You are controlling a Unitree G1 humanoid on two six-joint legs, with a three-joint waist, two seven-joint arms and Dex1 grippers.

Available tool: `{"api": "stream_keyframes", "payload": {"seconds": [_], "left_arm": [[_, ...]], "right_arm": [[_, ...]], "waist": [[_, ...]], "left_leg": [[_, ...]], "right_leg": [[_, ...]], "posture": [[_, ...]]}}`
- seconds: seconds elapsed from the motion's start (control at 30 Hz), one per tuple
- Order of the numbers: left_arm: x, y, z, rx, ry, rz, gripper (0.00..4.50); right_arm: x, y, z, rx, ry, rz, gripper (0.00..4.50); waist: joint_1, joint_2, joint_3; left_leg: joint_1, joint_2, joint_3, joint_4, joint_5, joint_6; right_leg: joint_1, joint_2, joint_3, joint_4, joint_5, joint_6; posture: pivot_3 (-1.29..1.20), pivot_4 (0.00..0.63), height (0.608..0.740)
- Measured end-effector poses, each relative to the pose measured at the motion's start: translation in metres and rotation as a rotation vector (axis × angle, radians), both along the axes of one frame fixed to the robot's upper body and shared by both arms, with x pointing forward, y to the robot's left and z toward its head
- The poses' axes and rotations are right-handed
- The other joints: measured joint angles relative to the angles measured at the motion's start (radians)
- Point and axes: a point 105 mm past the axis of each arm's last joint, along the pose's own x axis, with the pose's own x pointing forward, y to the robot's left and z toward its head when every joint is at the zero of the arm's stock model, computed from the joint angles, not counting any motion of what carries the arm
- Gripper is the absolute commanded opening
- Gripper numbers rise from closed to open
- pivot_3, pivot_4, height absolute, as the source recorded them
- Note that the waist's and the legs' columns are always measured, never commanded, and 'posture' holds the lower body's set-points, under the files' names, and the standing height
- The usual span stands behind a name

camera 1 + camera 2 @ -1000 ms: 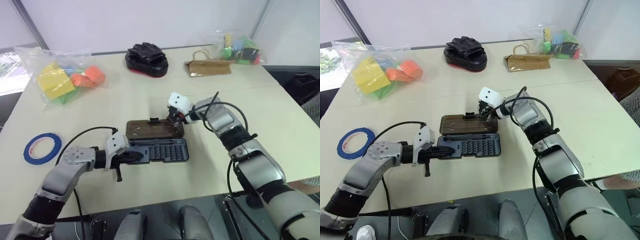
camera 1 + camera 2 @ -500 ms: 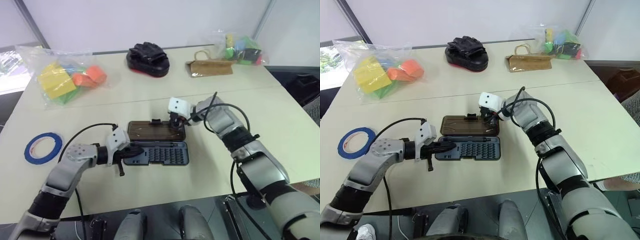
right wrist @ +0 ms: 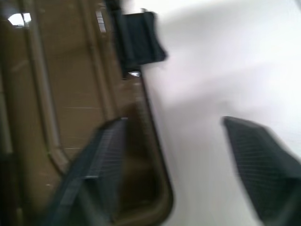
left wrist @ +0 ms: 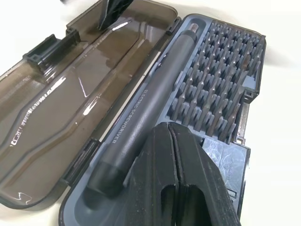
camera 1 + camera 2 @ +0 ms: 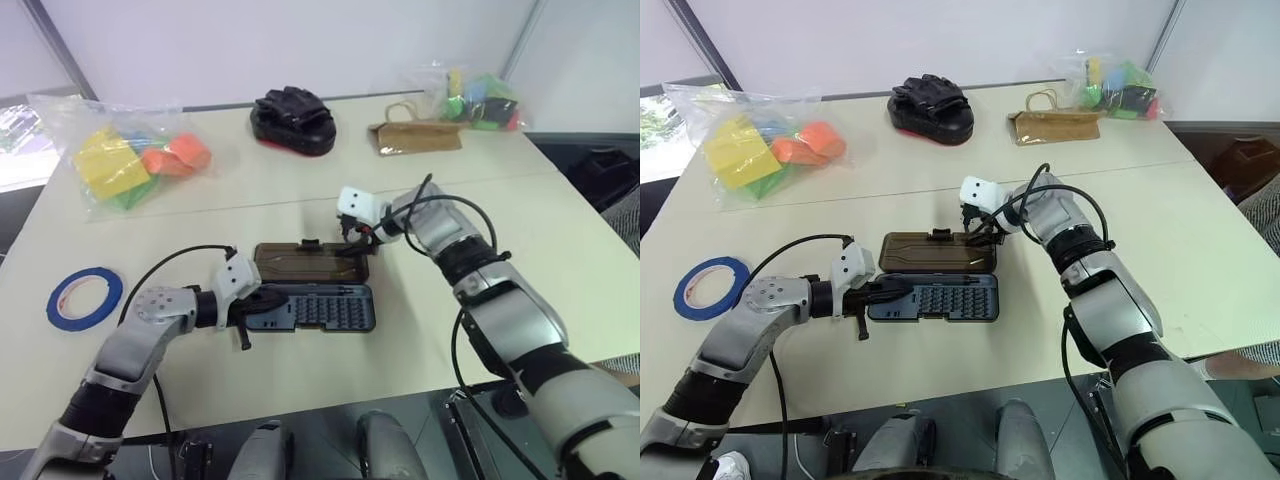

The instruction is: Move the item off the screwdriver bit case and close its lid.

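Observation:
The screwdriver bit case lies open at the table's middle, with rows of bits and a grey screwdriver in its tray. Its smoky-brown lid lies flat on the table behind the tray, latch tab at the far edge. Nothing rests on the tray or lid, and I cannot pick out the item. My left gripper is shut, its tips on the tray's left end beside the screwdriver. At the lid's far right corner my right gripper is open, one finger over the lid, the other over the table.
A blue tape roll lies at the left. A clear bag of coloured blocks sits far left. At the back are a black pad with gloves, a brown paper bag and another bag of coloured things.
My right gripper's fingers have opened at the lid's far right corner. The left gripper has stayed on the tray's left end. The lid lies flat as before.

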Motion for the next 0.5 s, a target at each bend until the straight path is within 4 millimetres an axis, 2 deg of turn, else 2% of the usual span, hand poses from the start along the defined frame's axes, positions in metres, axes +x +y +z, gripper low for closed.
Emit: {"api": "stream_keyframes", "payload": {"seconds": [0.1,0.5], "left_arm": [[0.0008,0.0003,0.0002,0.0,-0.003,0.007,0.0],[0.0024,0.0011,0.0048,-0.003,-0.023,0.017,0.0]], "right_arm": [[-0.0019,0.0015,-0.0033,0.001,0.013,0.018,0.14],[-0.0022,-0.0006,-0.0069,-0.034,0.005,0.037,0.05]], "waist": [[0.001,0.0,-0.003],[0.0,-0.001,-0.009]], "left_leg": [[0.0,0.0,0.0,0.0,0.0,0.0],[0.002,0.0,0.0,0.0,0.0,0.0]], "right_leg": [[0.001,0.0,0.0,0.0,0.0,0.0],[0.002,0.0,0.0,0.001,0.0,0.0]], "posture": [[0.0,0.15,0.74],[0.0,0.15,0.74]]}}
